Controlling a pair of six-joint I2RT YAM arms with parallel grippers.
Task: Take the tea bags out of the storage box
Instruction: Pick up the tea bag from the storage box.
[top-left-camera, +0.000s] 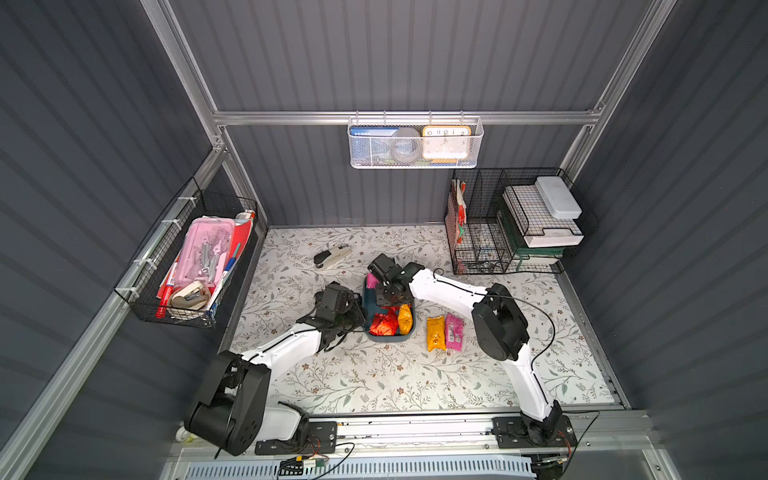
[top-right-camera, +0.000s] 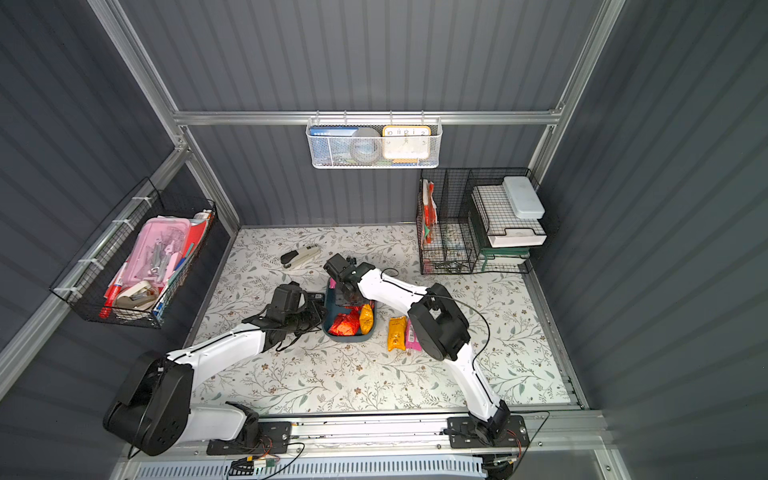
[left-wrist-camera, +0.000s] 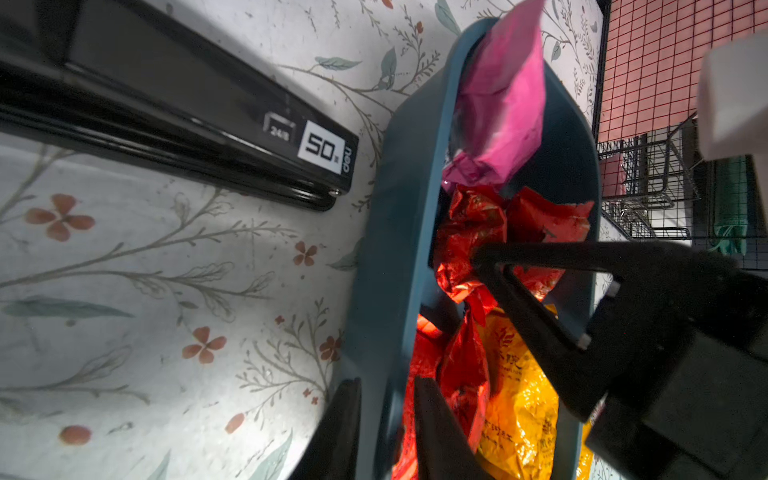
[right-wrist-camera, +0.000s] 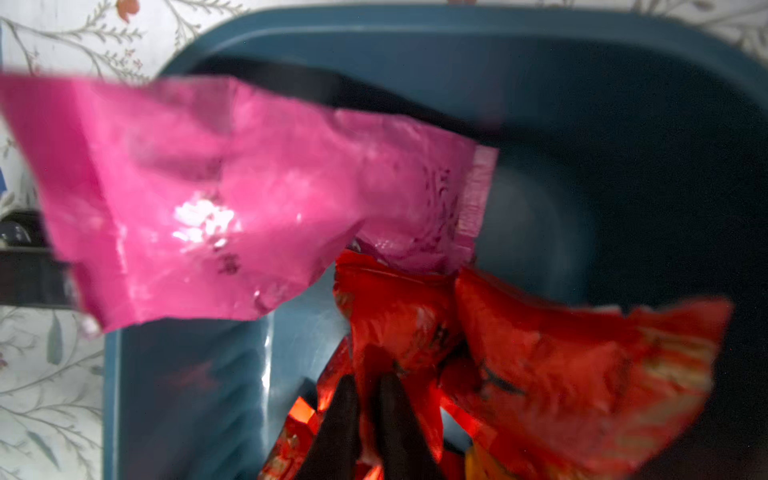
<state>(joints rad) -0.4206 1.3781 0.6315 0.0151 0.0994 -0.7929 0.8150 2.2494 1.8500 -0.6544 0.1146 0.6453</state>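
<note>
Right gripper (right-wrist-camera: 368, 388), low in its wrist frame, has its fingers pinched together on a crinkled red tea bag (right-wrist-camera: 399, 316) inside the storage box (right-wrist-camera: 540, 62), which sits mid-frame in both top views. A pink tea bag (right-wrist-camera: 208, 199) overlaps the red one, so I'd lift straight up and slowly. Left gripper (left-wrist-camera: 386, 388) straddles the box wall; whether it bites, I cannot tell. It should steady the box.
</note>
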